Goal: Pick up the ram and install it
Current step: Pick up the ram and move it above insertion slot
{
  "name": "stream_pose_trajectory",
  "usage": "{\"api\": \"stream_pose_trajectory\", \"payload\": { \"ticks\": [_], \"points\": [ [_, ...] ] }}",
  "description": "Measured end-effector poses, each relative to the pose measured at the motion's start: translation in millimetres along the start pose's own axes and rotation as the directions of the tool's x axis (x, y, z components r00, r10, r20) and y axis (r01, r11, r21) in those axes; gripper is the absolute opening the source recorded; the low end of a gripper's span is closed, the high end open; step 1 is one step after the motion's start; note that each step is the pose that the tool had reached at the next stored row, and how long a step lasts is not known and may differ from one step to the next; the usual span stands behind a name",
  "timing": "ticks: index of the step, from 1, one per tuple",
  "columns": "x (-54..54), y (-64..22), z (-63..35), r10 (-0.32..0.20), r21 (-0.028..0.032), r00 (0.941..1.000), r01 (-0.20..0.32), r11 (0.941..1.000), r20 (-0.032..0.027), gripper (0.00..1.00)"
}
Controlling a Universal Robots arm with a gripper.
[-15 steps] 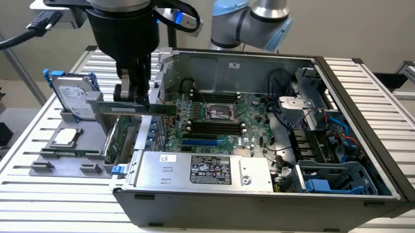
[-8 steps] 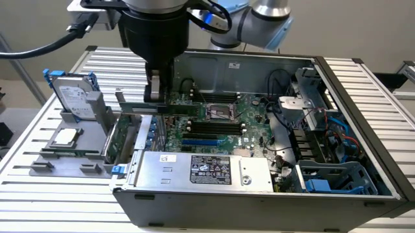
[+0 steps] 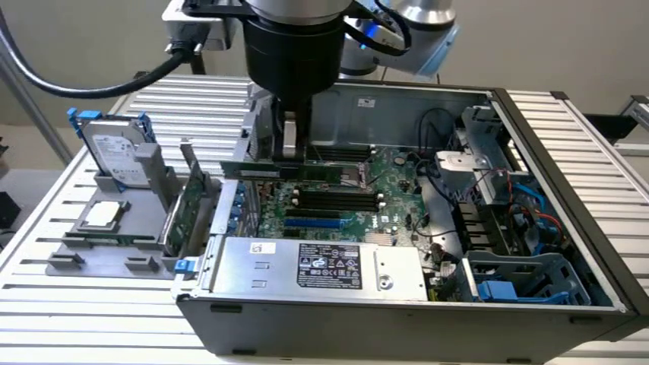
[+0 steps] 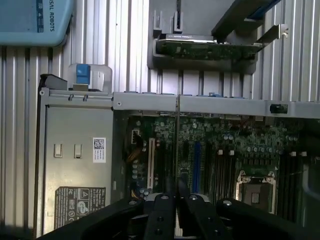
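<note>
1. We see the gripper (image 3: pixel 291 158) (image 4: pixel 177 210) hanging from a thick black wrist. Its two dark fingers are closed to a narrow gap and clamped on the flat faces of the ram (image 3: pixel 254 172) (image 4: pixel 177 150).
2. The ram is a long, thin green stick. It is held level and on edge, gripped near its middle, with both ends sticking out past the fingers. In the wrist view it shows edge-on as one fine line.
3. The ram hangs over the motherboard (image 3: pixel 390 190), a green board crowded with small parts. It is not seated in any slot.
4. Just beyond it in the exterior view lie the long black memory slots (image 3: pixel 330 199), side by side and parallel to the stick.
5. Around the board stands the open computer case (image 3: pixel 406 319), grey sheet metal. A silver boxy power supply (image 3: pixel 315 262) (image 4: pixel 75 160) with a dark label sits along the wall nearest the exterior camera.
6. Outside the case, on the exterior view's left, a grey plastic fixture (image 3: pixel 102 251) holds a larger green expansion card (image 3: pixel 188 213) standing on edge.
7. Further out on that fixture, a silver hard drive (image 3: pixel 112 148) stands upright.
8. Everything rests on a table (image 3: pixel 91 304) of ribbed aluminium slats.
</note>
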State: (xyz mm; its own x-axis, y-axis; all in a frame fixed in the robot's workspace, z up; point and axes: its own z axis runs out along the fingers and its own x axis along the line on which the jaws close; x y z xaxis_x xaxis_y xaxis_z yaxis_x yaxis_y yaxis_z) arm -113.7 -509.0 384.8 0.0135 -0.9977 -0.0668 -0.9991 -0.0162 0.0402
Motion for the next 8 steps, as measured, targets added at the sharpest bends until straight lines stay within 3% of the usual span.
{"api": "stream_pose_trajectory", "payload": {
  "ticks": [8],
  "points": [
    [-9.8,-36.0,6.6,0.0,-0.0003,1.0,0.0,1.0,-0.0001,0.0]
  ]
}}
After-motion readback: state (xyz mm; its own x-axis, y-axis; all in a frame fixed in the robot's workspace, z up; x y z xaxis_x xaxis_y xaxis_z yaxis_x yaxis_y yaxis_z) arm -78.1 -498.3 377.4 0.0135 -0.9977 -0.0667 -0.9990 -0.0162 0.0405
